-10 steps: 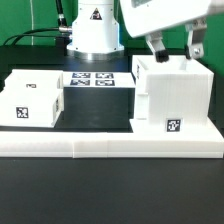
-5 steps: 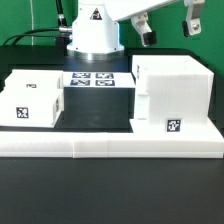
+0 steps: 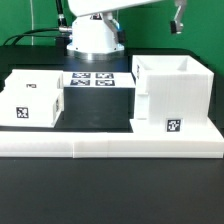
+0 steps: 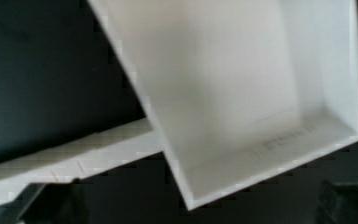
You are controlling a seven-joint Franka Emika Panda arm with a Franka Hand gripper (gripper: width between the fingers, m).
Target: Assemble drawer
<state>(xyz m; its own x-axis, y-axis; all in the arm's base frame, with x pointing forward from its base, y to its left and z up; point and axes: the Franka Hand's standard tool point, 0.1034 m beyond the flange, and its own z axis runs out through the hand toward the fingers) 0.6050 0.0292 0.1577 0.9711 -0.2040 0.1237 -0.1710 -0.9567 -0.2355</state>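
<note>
The drawer's large white open-topped shell (image 3: 170, 95) stands at the exterior view's right, with a square tag on its front. A smaller white box (image 3: 30, 98) with a tag stands at the left. My gripper (image 3: 165, 8) is high above the shell, mostly cut off by the top edge; both dark fingers show. In the wrist view the gripper (image 4: 190, 208) is open and empty, its dark fingertips (image 4: 23, 200) wide apart, looking down into the shell's hollow (image 4: 229, 90).
The long low white L-shaped rail (image 3: 110, 146) runs along the front of both boxes. The marker board (image 3: 95, 80) lies between them, before the robot's white base (image 3: 95, 35). Black table around.
My gripper has risen from the shell's top rim and moved toward the exterior view's left, nearly leaving the picture. The shell and the small box have not moved.
</note>
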